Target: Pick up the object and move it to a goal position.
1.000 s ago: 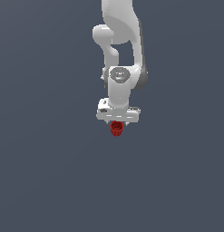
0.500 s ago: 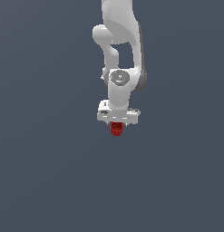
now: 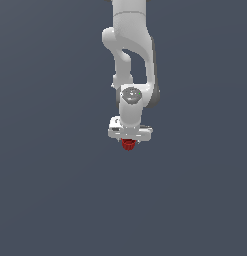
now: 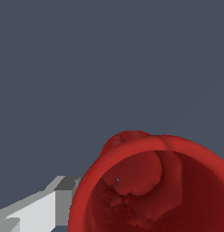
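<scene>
Looking at the exterior view, you've got the cup (image 3: 128, 144) tucked right under the tool (image 3: 128, 141), touching it, w/ only its red lower part poking out below the white body. The tool appears open around the cup: in the wrist view the cup (image 4: 152, 186) fills the near corner, open mouth toward the camera, and one white finger (image 4: 38, 209) sits by its side. The other finger is out of shot there, so that is a judgement, not a certainty.

Progress, as far as you can tell: the pick isn't done yet. No shadow or contact line shows under the cup, and the backdrop is plain grey all round, but it still stands where it was, not lifted.

What's left is to close on the cup, lift it and move it to the goal. No goal marker shows in either view, so you can't judge how near it is or which way to go. Watch the grip on the carry, since the ribbed sides and wider rim give the fingers little flat area
</scene>
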Available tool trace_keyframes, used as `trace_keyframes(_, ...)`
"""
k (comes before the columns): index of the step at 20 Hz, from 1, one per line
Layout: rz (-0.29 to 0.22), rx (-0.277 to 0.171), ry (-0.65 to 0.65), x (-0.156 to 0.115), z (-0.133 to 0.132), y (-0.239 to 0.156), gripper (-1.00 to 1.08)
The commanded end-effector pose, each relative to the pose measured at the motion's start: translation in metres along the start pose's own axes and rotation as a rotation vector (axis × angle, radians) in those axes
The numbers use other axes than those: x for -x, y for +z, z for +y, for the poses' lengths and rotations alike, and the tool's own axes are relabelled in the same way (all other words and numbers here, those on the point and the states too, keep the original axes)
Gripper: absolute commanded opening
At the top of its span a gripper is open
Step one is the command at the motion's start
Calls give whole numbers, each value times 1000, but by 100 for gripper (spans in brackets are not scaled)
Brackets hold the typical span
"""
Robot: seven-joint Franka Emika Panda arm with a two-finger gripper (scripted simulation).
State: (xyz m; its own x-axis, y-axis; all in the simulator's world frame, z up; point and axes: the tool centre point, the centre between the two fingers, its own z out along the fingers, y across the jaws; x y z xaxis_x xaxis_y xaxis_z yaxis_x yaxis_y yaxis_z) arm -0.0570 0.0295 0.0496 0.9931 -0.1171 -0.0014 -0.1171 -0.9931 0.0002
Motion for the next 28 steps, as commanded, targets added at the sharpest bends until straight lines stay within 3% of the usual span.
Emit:
trace_keyframes(1, 1, 0, 0, -1, 0, 2, 100)
trace_keyframes(2, 1, 0, 0, -1, 0, 2, -100)
trace_keyframes(13, 3, -1, -1, -1, -1, 1, -100)
trace_keyframes(17, 26, -7, -6, -8, 1, -4, -100)
trace_keyframes(22, 99, -24, -22, -31, 6, -19, -100)
trace_keyframes(28, 241, -58, -53, -73, 16, -54, -100)
